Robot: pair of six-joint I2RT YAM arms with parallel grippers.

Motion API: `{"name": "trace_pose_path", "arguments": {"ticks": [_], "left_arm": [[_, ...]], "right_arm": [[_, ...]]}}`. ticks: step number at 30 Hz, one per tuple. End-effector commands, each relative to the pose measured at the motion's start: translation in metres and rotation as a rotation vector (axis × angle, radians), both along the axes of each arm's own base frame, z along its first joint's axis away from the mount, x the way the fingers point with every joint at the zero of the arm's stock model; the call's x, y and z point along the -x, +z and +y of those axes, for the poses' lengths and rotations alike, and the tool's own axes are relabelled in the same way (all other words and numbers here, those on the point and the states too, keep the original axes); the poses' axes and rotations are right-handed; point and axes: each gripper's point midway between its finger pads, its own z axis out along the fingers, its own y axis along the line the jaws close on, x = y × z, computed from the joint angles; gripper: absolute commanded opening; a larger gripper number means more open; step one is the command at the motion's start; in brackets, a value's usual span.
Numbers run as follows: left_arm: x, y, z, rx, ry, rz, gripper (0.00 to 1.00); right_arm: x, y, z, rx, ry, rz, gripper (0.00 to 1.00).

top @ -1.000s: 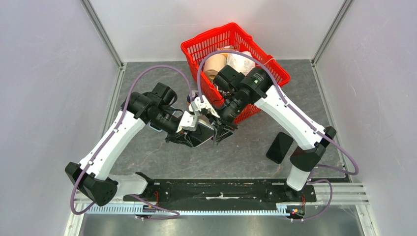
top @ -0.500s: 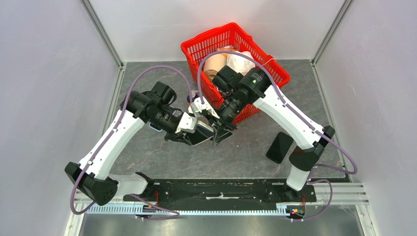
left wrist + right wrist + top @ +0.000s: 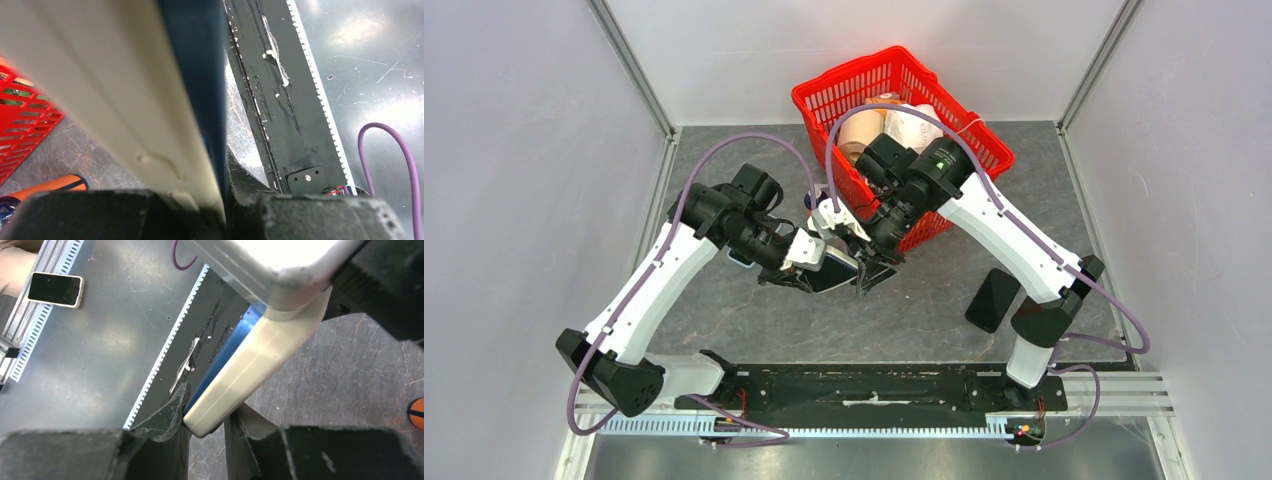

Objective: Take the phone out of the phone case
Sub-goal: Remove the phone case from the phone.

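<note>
grey surface (image 3: 924,320) noted, with a red basket (image 3: 819,100) at its far side. both arms are met over the middle of the surface, in front of the basket and well apart from a dark spare phone (image 3: 993,299) lying flat to the right.

phone case (image 3: 250,370): cream, held aloft between the two arms, tilted on edge, not touching the surface.

phone (image 3: 220,362): dark, its black screen seen broadly along one face of the case. it is judged seated in the case, not yet out.

left gripper (image 3: 816,272): jaws clenched across case and phone together, as shown in the left wrist view.

right gripper (image 3: 206,432): jaws set either side of the free corner, one finger by the dark screen, one by the cream back. whether they press or merely straddle cannot be told.

step in hand is judged to be prising that corner. to be done well, only the case lip should be caught by the right jaws and peeled off the phone. a bite across both layers would just pinch them together. a slow pull is advised, so the phone is not dropped once freed.
</note>
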Motion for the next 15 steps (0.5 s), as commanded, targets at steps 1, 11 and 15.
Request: {"name": "trace_pose_path", "arguments": {"ticks": [1,11,15], "left_arm": [[0.0025,0.0083,-0.0168,0.059,-0.281,-0.281,0.02],[0.0035,0.0086,-0.0193,0.040,-0.302,-0.292,0.02],[0.0045,0.0086,-0.0208,0.036,-0.306,-0.295,0.02]], "right_arm": [[0.0192,0.0099,-0.0081,0.037,-0.003,0.204,0.00],[0.0241,0.0097,-0.0062,0.041,0.011,0.204,0.00],[0.0251,0.0087,-0.0065,0.047,0.012,0.204,0.00]]}}
